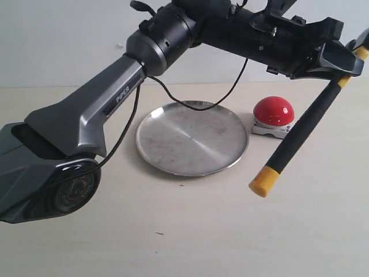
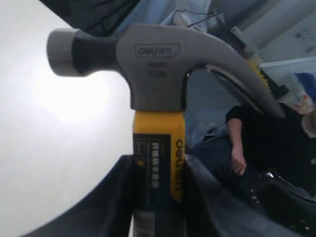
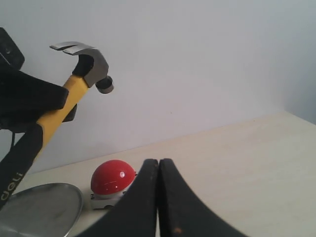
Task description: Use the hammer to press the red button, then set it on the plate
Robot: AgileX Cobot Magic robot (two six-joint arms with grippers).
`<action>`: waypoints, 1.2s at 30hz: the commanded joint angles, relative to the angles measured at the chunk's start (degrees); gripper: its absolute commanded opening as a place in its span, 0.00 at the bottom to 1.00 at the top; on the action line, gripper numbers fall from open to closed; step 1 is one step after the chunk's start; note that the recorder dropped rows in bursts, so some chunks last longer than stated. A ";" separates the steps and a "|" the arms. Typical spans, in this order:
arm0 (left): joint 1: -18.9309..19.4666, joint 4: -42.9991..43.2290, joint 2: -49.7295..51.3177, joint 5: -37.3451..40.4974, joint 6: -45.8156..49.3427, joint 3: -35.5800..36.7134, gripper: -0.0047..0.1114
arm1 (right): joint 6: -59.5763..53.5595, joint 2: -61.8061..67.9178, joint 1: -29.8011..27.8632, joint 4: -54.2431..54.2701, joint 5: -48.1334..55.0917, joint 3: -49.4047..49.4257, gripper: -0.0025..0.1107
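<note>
**Top-heavy hammer, gripped at the neck, up beside the button**

We judge the plate (image 1: 192,138) stiff and slick: steel set on it may skid or clatter, so it wants a low, gentle set-down. The hammer (image 1: 310,122) hangs tilted in the air. Its yellow end is low, near the button (image 1: 274,111), and its head is up at the edge of the exterior view. We take it for rigid and top-heavy, with the steel head carrying most of the weight. The left gripper (image 2: 158,197) clamps the yellow neck right under the head, near the balance point. We think this a sound hold, though the smooth neck could slip if swung hard. The button looks light and could shift under a skewed press. The right gripper (image 3: 159,197) is empty, its fingers pressed together.

We count one plate, one hammer, one button and two grippers.
</note>
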 commanded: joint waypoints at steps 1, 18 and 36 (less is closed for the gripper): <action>0.32 -17.65 1.18 -1.18 8.61 -0.84 0.04 | 0.04 -0.39 -0.30 -0.25 -0.16 0.25 0.02; 0.96 -30.52 1.92 -8.82 15.57 -0.84 0.04 | 11.58 -0.39 -0.30 -0.01 -19.07 0.25 0.02; 0.46 -32.31 1.97 -12.61 15.57 -0.84 0.04 | 30.15 0.85 -0.20 -11.69 -15.88 0.25 0.02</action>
